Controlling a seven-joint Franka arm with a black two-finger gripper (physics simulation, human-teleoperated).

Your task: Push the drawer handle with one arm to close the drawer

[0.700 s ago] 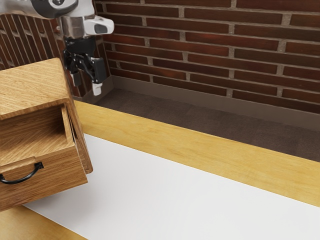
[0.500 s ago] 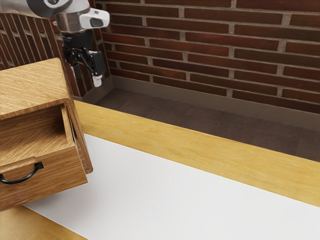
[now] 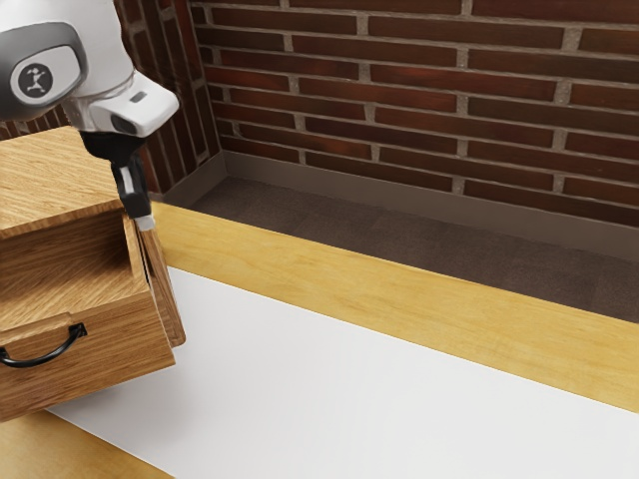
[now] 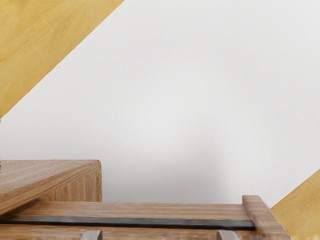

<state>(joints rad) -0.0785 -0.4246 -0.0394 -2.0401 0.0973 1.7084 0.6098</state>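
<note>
Currently open: claw (image 3: 146, 222), with fingertips (image 4: 92, 235) set apart over the side rail (image 4: 130, 221). Locate drawer handle (image 3: 50, 355) on the outer face of the drawer front (image 3: 110, 357), lower than the claw and toward the exterior view's left, well apart from it. Note handle long axis: across the drawer front, parallel to its width, with the bow pointing outward, away from the cabinet (image 3: 60, 180). Note fingertip line: along the sliding direction, crosswise to the handle. Judge present position as inboard of the drawer front, hence wrong for pushing. Clear the drawer front, pass to its outer side, descend to handle height, then push toward the cabinet. Avoid snagging the side rail.
</note>
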